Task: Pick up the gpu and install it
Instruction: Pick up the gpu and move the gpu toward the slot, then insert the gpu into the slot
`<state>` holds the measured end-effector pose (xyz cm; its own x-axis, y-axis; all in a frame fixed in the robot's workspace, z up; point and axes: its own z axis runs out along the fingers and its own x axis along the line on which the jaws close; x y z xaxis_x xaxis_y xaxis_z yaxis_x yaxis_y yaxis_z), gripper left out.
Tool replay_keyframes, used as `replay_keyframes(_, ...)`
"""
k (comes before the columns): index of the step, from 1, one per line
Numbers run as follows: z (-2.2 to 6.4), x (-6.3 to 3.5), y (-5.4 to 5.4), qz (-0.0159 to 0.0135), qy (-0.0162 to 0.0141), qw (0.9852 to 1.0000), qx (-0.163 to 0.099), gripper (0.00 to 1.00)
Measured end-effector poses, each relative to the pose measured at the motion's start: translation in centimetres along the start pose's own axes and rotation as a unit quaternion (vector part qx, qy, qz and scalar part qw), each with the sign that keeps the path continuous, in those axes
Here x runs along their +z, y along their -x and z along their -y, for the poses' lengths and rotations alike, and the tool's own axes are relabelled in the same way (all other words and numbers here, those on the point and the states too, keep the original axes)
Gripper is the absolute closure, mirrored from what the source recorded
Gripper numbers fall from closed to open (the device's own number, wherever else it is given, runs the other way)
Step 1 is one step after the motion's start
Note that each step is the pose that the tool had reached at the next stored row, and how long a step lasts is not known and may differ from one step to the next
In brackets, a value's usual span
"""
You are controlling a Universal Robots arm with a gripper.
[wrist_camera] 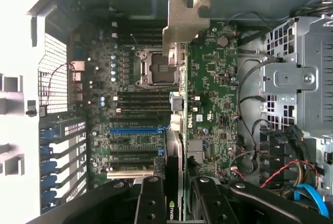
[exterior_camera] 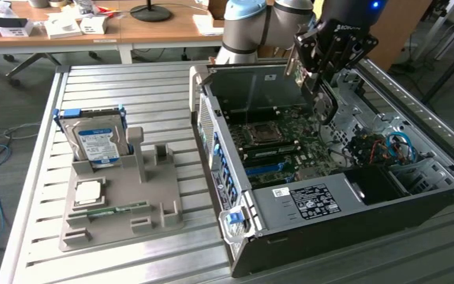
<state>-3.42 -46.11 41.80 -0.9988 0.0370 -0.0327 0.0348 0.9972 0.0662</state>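
Note:
My gripper [exterior_camera: 318,76] hangs over the open computer case [exterior_camera: 235,177] and is shut on the gpu [exterior_camera: 321,102], which hangs on edge below the fingers, just above the motherboard [exterior_camera: 278,142]. In the wrist view the gpu [wrist_camera: 179,146] appears edge-on as a thin dark card. Its grey metal bracket [wrist_camera: 183,22] is at the far end, and it is clamped between the two black fingers [wrist_camera: 151,203] of my gripper [wrist_camera: 179,206]. It hovers over the motherboard [wrist_camera: 213,78], next to the processor socket [wrist_camera: 156,69] and near the blue slot [wrist_camera: 136,129].
A grey holder tray [exterior_camera: 164,195] left of the case in the exterior view carries a silver hard drive [exterior_camera: 97,142], a processor [exterior_camera: 89,192] and a green memory stick [exterior_camera: 109,208]. Inside the case are a metal drive cage [wrist_camera: 296,83] and red and blue cables [exterior_camera: 392,148]. Desks stand behind.

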Motion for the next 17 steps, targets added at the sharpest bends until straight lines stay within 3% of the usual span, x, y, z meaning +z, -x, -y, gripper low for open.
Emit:
replay_keyframes(4, 0.04, 0.63, -0.02, 0.0, 0.0, 1.0, 0.0, 0.74)
replay_keyframes(17, 0.05, 0.64, -0.02, 0.0, 0.0, 1.0, 0.0, 0.74)
